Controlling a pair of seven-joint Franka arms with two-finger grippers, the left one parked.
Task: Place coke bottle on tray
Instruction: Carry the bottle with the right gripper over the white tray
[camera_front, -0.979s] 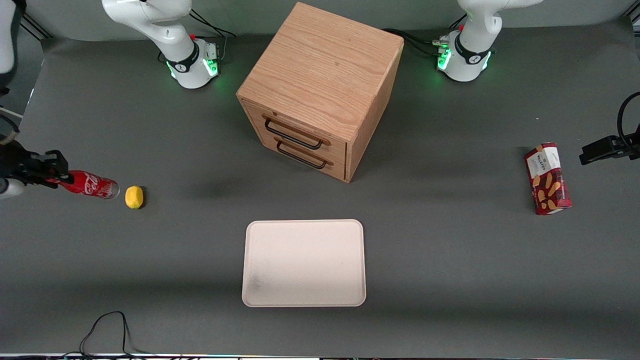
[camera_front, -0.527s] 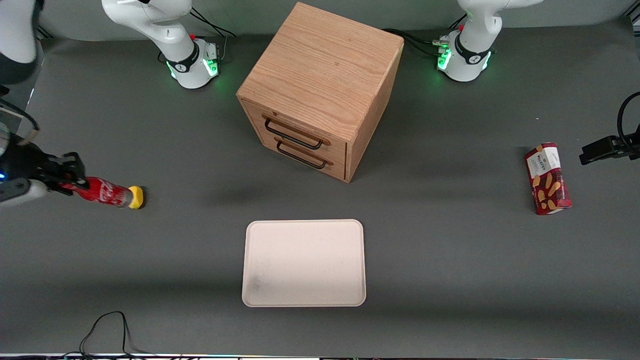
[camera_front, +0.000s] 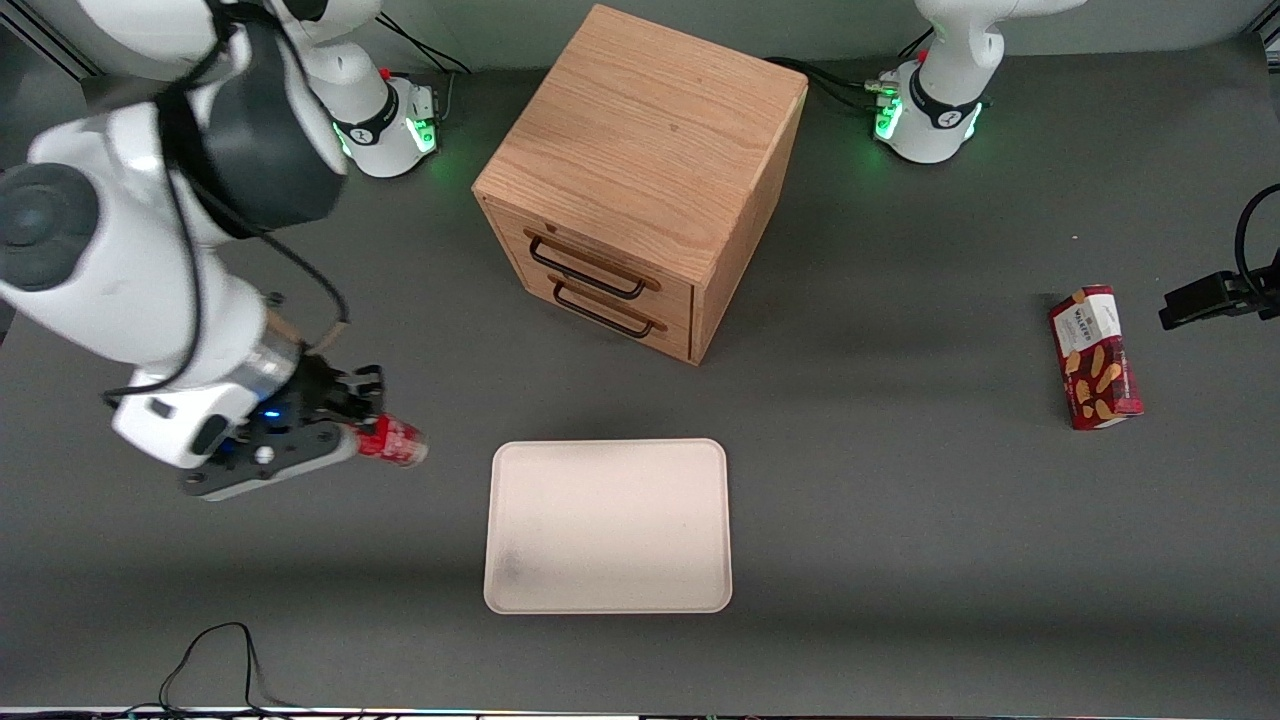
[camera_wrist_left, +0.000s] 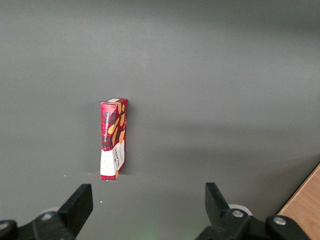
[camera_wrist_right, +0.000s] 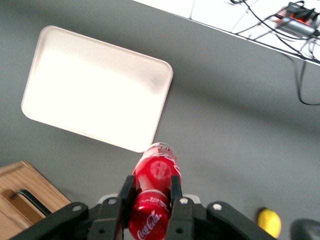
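Above the tabletop (camera_front: 900, 500), beside the tray (camera_front: 608, 590), the end effector (camera_wrist_right: 150, 192) clamps the coke bottle (camera_wrist_right: 154, 187); centre over the tray, lower upright, then release.

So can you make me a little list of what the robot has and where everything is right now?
hand: shut on the coke bottle, in the air beside the tray
coke bottle: held between the fingers, not on the tray yet
tray: flat on the table, nothing on it
wooden drawer box: farther from the front camera than the tray
red snack box: toward the parked arm's end
lemon: on the table
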